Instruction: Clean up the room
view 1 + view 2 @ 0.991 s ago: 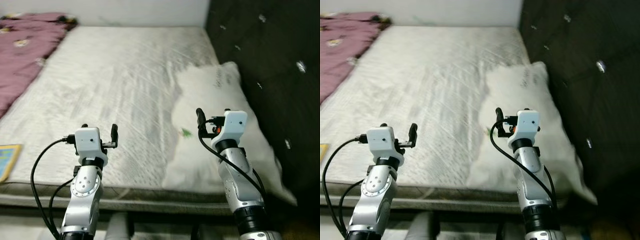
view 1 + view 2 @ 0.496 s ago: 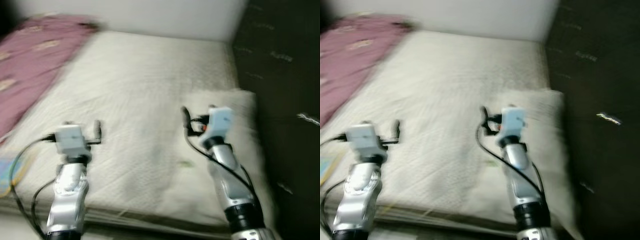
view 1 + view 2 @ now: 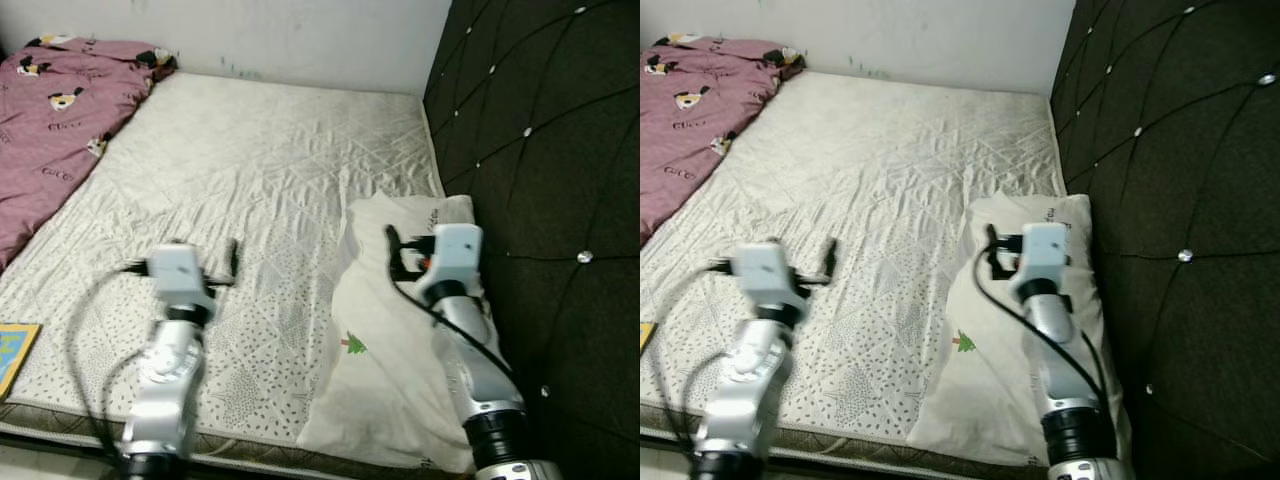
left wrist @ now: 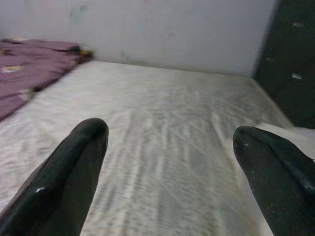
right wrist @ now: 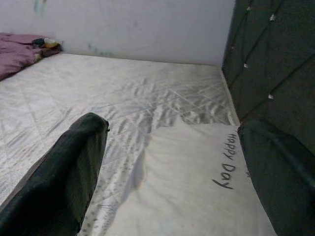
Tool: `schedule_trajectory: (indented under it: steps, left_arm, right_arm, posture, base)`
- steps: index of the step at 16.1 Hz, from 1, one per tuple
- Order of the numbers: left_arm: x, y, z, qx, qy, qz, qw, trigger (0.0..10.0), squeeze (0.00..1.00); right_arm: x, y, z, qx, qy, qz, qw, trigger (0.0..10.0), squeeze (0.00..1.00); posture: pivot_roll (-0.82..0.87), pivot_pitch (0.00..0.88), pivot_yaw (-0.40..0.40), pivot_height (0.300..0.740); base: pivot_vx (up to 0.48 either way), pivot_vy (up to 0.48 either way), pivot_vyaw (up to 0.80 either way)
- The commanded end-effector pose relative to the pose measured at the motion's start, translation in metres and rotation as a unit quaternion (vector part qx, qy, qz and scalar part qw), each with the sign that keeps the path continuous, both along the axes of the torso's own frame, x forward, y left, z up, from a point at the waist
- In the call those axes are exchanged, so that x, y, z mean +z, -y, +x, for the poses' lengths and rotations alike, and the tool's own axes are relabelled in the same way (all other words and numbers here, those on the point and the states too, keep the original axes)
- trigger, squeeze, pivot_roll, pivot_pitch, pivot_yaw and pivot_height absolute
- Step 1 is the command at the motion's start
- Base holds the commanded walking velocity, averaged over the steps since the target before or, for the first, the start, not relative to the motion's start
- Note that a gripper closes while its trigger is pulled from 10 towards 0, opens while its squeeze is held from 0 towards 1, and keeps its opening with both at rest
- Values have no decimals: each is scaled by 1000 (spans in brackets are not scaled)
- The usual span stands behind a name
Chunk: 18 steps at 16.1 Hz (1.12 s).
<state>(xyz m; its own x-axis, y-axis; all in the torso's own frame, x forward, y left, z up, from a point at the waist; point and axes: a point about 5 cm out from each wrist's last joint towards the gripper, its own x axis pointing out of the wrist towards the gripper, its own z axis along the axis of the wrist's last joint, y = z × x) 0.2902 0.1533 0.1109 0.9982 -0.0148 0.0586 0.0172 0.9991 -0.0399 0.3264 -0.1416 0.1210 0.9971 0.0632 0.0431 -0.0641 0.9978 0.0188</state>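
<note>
A white pillow (image 3: 385, 350) with a small green tree mark and "Happy Day" lettering (image 5: 224, 167) lies on the mattress (image 3: 250, 150) beside the dark headboard. A purple patterned blanket (image 3: 50, 110) is bunched at the far left of the bed. My right gripper (image 3: 418, 246) hovers open over the pillow's upper part, with nothing between its fingers (image 5: 83, 162). Over the bare sheet near the bed's front edge, my left gripper (image 3: 205, 260) is also open and holds nothing, its fingers (image 4: 74, 167) wide apart.
A dark tufted headboard (image 3: 540, 150) runs along the right side. A white wall (image 3: 300, 35) closes the far end of the bed. A flat blue and yellow item (image 3: 12, 352) lies at the mattress's front left corner.
The camera has swung and the blur has cleared, so the whole picture shifted. Both arms have moved higher, with fingers apart.
</note>
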Motion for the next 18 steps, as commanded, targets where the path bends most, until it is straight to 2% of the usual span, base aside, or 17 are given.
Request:
schedule_trajectory:
  steps: [1, 6, 9, 13, 18]
  left_arm:
    - [0, -4, -2, 5, 1, -1, 1000, 10000, 0]
    - [-2, -5, -3, 12, -9, 1, 1000, 10000, 0]
    - [2, 0, 1, 5, -1, -4, 1000, 10000, 0]
    - [3, 5, 3, -3, 0, -5, 1000, 10000, 0]
    - [3, 3, 4, -2, 0, -3, 1000, 10000, 0]
  right_arm:
    - [-1, -5, 0, 14, -1, -7, 1000, 10000, 0]
    - [1, -8, 2, 19, 5, -11, 1000, 10000, 0]
    - [-1, -13, 0, 33, 5, -18, 999, 10000, 0]
    - [0, -15, 1, 33, 8, -15, 999, 10000, 0]
    - [-1, -15, 2, 27, 8, -15, 1000, 10000, 0]
  posture:
    - [15, 28, -20, 740]
    - [22, 38, -21, 740]
    - [20, 39, -17, 740]
    - [17, 40, -12, 740]
    - [22, 35, -12, 740]
  base:
    - [0, 0, 0]
    - [0, 0, 0]
    - [0, 0, 0]
    - [0, 307, 0]
    - [0, 336, 0]
